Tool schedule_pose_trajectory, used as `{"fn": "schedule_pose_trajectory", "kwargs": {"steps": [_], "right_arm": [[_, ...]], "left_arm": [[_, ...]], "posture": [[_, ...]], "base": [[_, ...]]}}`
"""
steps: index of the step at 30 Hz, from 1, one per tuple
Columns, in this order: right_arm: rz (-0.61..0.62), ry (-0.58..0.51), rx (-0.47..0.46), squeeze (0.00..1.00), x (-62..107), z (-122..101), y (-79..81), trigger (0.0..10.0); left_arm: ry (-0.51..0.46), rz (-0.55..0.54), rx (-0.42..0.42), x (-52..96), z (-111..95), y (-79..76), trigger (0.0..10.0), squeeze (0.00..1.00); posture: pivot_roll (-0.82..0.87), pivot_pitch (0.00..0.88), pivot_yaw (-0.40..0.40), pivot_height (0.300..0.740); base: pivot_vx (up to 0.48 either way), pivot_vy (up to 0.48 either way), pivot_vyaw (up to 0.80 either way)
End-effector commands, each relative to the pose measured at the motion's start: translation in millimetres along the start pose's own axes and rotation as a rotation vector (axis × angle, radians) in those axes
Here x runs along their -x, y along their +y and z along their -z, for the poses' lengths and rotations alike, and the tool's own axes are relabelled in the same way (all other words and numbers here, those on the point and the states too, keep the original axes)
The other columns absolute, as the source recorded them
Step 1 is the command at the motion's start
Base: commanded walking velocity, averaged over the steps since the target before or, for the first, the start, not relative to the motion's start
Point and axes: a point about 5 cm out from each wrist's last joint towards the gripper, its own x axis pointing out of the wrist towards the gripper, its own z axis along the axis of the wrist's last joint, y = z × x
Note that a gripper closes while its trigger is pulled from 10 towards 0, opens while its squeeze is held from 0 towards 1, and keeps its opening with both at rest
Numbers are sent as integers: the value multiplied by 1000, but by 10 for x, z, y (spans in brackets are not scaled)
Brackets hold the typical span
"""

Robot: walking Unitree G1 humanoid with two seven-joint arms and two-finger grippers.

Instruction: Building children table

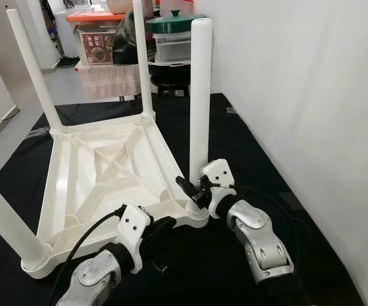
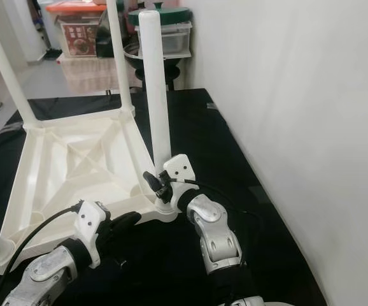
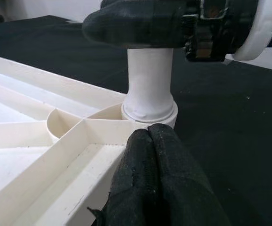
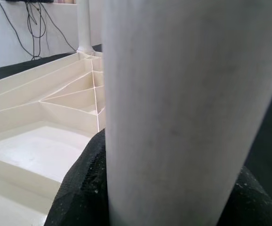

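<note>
A white plastic children's table [image 1: 101, 166] lies upside down on a black mat, its legs pointing up. My right gripper [image 1: 193, 191] is shut on the near right leg [image 1: 200, 95], just above its socket at the table's corner. That leg [image 4: 188, 103] stands between the black fingers [image 4: 82, 188] in the right wrist view. My left gripper [image 1: 165, 224] is shut with nothing between its fingers. Its fingertips [image 3: 157, 155] rest against the table's front rim beside the leg's socket [image 3: 149, 110].
The black mat [image 1: 247, 146] covers a raised work surface, with a white wall [image 1: 311, 95] close on the right. Behind the table stand plastic storage boxes [image 1: 98, 38] and a pot with a green lid [image 1: 174, 22]. Three more legs rise at the other corners, such as the far left leg [image 1: 34, 73].
</note>
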Motion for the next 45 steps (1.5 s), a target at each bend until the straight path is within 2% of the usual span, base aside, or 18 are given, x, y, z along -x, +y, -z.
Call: {"fn": "schedule_pose_trajectory", "kwargs": {"steps": [1,4,8,9,11,13,14,16,17,22,24,25,26,27,40,43,44,45], "right_arm": [[-39,78,-17,1000,-3,125,69,10000],[-222,-21,-28,1000,-8,-71,187,10000],[-332,-60,16,1000,9,-153,167,10000],[-414,-68,43,0,31,-182,107,10000],[-474,-66,65,0,53,-199,54,10000],[-596,-13,148,0,113,-180,-133,10000],[-596,-13,148,0,113,-180,-133,10000],[-635,75,233,0,141,-150,-373,10000],[-629,97,238,0,140,-169,-474,10000],[-626,113,213,0,145,-263,-671,10000],[-626,113,213,0,145,-263,-671,10000],[-628,110,194,0,146,-281,-708,3843],[-628,110,194,0,146,-281,-708,3843],[-634,119,146,0,161,-246,-750,0],[-603,129,70,0,333,-23,-844,0],[-514,114,62,0,367,33,-800,0],[-426,117,42,0,350,105,-729,0],[-426,117,42,0,350,105,-729,0]], "left_arm": [[-3,-3,9,-3,8,18,10000,0],[1,6,5,-10,6,14,10000,0],[1,6,4,-16,5,12,10000,0],[2,5,1,-18,5,10,10000,0],[2,4,-1,-18,5,8,10000,0],[1,1,-2,-17,5,-1,10000,0],[1,1,-2,-17,5,-1,10000,0],[2,4,0,-14,7,-10,10000,0],[2,5,0,-10,8,-13,10000,0],[3,7,3,3,6,-24,10000,0],[3,7,3,3,6,-24,10000,0],[2,8,4,6,5,-28,10000,0],[2,8,4,6,5,-28,10000,0],[3,9,6,11,4,-34,10000,0],[4,13,11,20,0,-41,10000,0],[2,12,14,27,-3,-36,10000,0],[2,11,15,34,-2,-29,10000,0],[2,11,15,34,-2,-29,10000,0]], "posture": [[-92,31,-6,740],[-83,28,-2,740],[-70,25,-4,740],[-60,24,-9,740],[-60,24,-9,740],[-52,25,-14,740],[-52,25,-14,740],[-48,26,-14,740],[-45,29,-16,740],[-40,34,-19,740],[-40,34,-19,740],[-37,39,-20,740],[-37,39,-20,740],[-33,43,-17,740],[-40,52,-12,740],[-52,61,-15,740],[-55,60,-14,740],[-55,60,-14,740]], "base": [[0,0,0],[0,0,0],[0,0,0],[0,0,0],[0,0,0],[0,0,0],[0,0,0],[0,0,0],[0,0,0],[0,0,0],[0,0,0],[0,0,0],[0,0,0],[0,0,0],[0,0,0],[0,0,0],[0,0,0],[0,0,0]]}}
